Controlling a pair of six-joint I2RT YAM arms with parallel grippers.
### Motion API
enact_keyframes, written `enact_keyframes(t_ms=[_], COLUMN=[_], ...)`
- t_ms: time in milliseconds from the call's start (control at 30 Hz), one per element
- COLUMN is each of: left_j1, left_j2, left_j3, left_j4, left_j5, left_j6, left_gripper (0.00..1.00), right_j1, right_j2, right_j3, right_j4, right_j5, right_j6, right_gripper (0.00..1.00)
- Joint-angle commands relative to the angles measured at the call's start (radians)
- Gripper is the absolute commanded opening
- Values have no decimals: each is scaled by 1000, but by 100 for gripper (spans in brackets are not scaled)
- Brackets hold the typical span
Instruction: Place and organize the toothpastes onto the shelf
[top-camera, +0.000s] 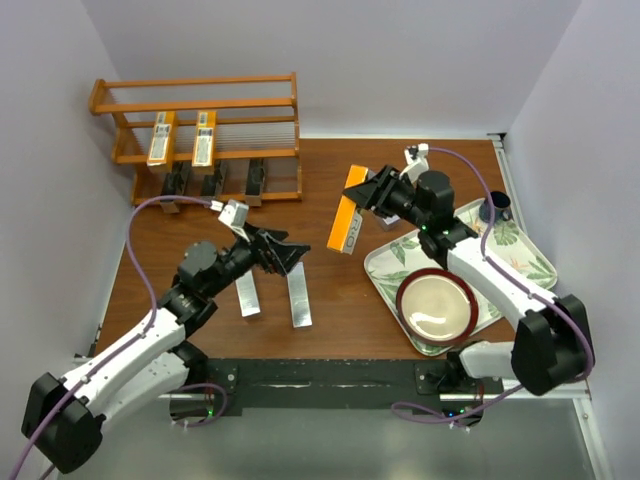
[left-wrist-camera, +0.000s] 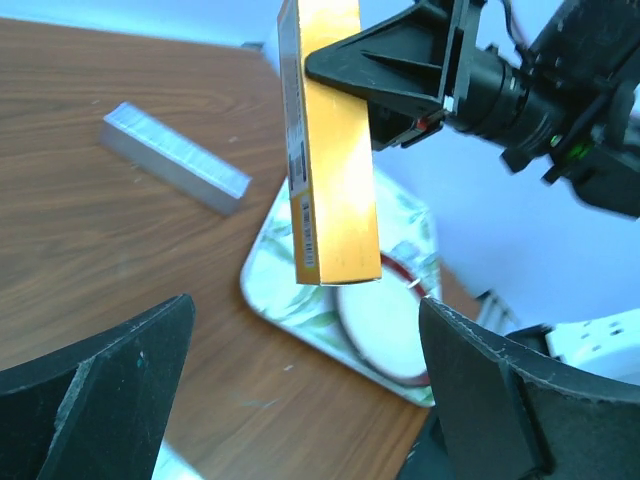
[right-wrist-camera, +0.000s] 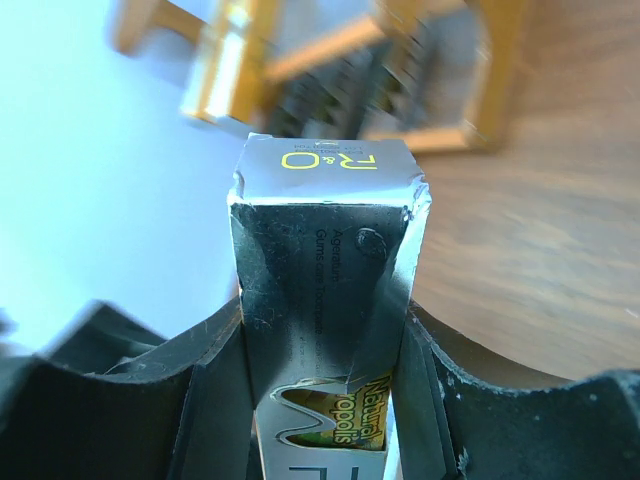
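**Orange box up in the air, handover next**

Pinched tight in the right claw (top-camera: 368, 190): one orange toothpaste box (top-camera: 349, 222), grabbed by its top end. Held that way so the long part hangs free and can be taken by the left claw. Up off the worktop (top-camera: 335, 290), tilted, touching nothing else, between the leaf tray (top-camera: 520, 250) and the shelf (top-camera: 230, 81).

Already on the shelf: two orange boxes (top-camera: 160, 138) side by side, leaning on the middle rail, and three black boxes (top-camera: 212, 180) in a row below. Sorted by colour, it seems, so the best spot for this box is most likely just right of the two orange ones.

On the other side, the left claw (top-camera: 290, 257), spread wide with nothing in it. Hanging near the far ends of two silver boxes (top-camera: 298, 295), both lying flat on the worktop, close together but not touching. Probably moving in to take the orange box from the right claw.

Next, most likely: hand the orange box over to the left claw, carry it back and left to the shelf, turn it to match the other two, then let go. Careful with the thin rails, easy to bump with a box held at a slant.

Also on the tray, a red bowl (top-camera: 437, 305), no part of this job.
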Motion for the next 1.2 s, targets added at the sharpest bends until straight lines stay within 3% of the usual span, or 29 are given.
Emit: enact_keyframes(t_ms=[0, 400, 767, 967, 1167], left_j1=[-38, -210, -263, -272, -277], left_j2=[17, 234, 366, 420, 471], left_j3=[-76, -95, -35, 29, 49], left_j4=[344, 691, 762, 774, 808], left_j5=[-55, -158, -236, -225, -211], left_j6=[-217, -378, -441, -451, -481], left_gripper=[100, 100, 100, 93, 79], right_j1=[-8, -9, -9, -11, -9], right_j2=[-113, -208, -215, -201, -188], right_j3=[-32, -127, -146, -160, -166], right_j4=[201, 338, 364, 389, 407], right_j5=[-8, 10, -8, -19, -24], right_j6=[141, 284, 295, 307, 312], right_gripper=[36, 37, 37, 37, 37])
